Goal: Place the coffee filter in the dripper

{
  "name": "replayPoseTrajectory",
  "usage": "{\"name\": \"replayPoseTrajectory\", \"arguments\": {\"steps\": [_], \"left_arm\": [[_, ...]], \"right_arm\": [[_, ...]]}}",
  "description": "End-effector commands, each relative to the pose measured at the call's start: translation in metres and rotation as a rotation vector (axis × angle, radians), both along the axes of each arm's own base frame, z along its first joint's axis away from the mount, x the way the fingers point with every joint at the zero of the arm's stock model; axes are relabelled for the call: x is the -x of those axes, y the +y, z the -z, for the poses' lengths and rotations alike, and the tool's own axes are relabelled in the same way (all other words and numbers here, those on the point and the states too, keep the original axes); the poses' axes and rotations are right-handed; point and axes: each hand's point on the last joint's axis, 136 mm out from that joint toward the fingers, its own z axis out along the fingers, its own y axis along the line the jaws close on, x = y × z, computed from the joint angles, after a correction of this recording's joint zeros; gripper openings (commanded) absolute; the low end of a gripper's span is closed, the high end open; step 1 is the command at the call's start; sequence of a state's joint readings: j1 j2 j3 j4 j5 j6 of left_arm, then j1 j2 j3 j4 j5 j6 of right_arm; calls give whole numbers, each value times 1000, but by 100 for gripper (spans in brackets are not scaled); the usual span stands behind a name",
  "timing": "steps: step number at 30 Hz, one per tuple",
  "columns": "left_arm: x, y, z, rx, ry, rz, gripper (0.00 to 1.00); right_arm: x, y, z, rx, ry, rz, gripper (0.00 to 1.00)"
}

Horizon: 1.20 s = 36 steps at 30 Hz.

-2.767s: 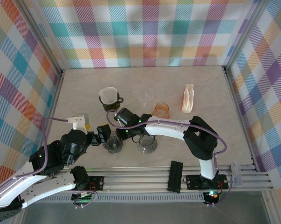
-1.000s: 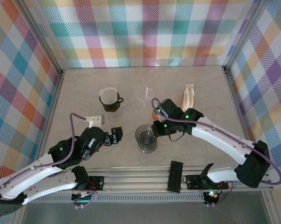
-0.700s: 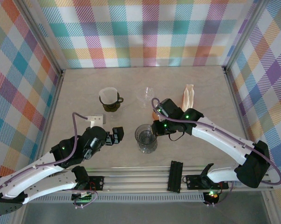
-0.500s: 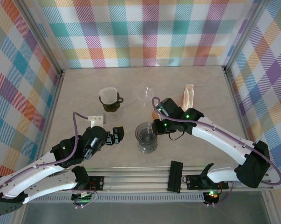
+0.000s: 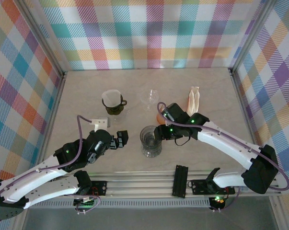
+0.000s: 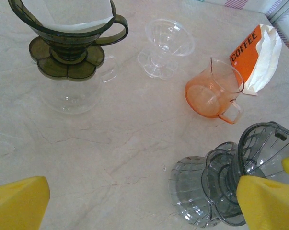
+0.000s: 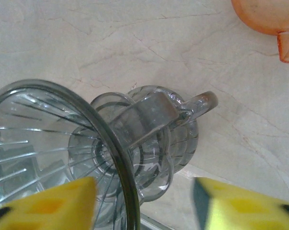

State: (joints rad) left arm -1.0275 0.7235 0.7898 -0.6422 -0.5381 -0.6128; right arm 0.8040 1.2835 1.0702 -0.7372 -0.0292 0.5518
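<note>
Tabletop: three drippers, one orange pitcher

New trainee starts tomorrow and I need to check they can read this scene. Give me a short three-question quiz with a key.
1. True or false: the green dripper already holds a white filter.
2. The left tool is: A open, B shut on a filter, C shut on the pitcher.
3. What word is printed on the filter pack?
Key: 1 true; 2 A; 3 COFFEE.
</note>
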Motion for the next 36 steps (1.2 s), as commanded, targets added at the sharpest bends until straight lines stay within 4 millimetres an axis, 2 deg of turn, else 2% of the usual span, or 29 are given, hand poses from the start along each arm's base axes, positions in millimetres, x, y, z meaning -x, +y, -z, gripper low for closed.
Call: {"name": "replayPoseTrajectory", "arguments": {"steps": [1, 4, 7, 13, 18, 21, 24, 29, 36], "left_arm": [[0, -9, 3, 22, 6, 22, 100], [-2, -13, 6, 17, 15, 24, 100], [-5, -20, 10, 8, 26, 23, 100], [-16, -22, 17, -22, 37, -47, 100], [-19, -22, 26, -69, 66, -64, 100], [-20, -24, 28, -97, 63, -44, 100], [-19, -23, 31, -84, 55, -39, 100], [-17, -28, 24, -60, 25, 12, 100], [-17, -33, 24, -78, 26, 43, 99]], "right_arm": [[-5, -6, -14, -22, -58, 30, 69], [-11, -13, -23, -17, -109, 55, 74], [-26, -29, -31, 3, -175, 112, 75], [-78, -69, -39, -59, -236, 297, 68], [-126, -105, -30, -30, -257, 427, 61], [-156, -128, -23, 44, -280, 483, 57], [-178, -143, -15, 125, -288, 507, 52], [-206, -157, -5, 220, -296, 531, 47], [-234, -161, 13, 293, -269, 559, 39]]}}
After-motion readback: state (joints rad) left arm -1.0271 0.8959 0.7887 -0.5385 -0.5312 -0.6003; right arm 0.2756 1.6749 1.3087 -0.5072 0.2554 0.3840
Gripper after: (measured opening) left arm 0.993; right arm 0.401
